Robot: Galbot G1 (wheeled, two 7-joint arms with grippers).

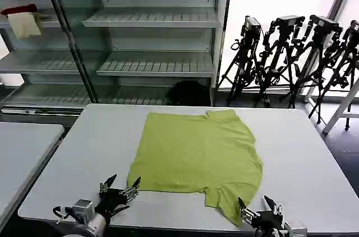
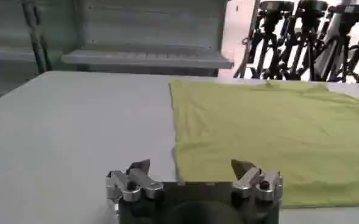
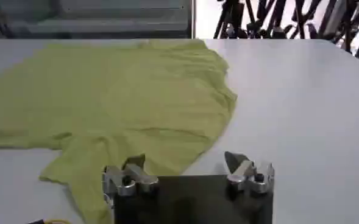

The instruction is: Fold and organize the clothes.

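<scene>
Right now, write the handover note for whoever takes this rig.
Left end effector: open, empty, at the shirt's near left corner.
Right end effector: open, empty, by the near sleeve.
Shirt: spread on the table, one side apparently already folded in, near sleeve sticking out toward the table's front edge.
Done: shirt laid out.
Left: grasp, finish folding, tidy.

My desk [image 1: 303,153] is big, flat and light grey. One thing lies right on it: a lime yellow-green T-shirt [image 1: 196,156]. The T-shirt is spread out flat near the middle of the desk. One sleeve reaches down close to the near edge on my right side. Its collar points to the right. The rest of the desk top is bare grey.
</scene>
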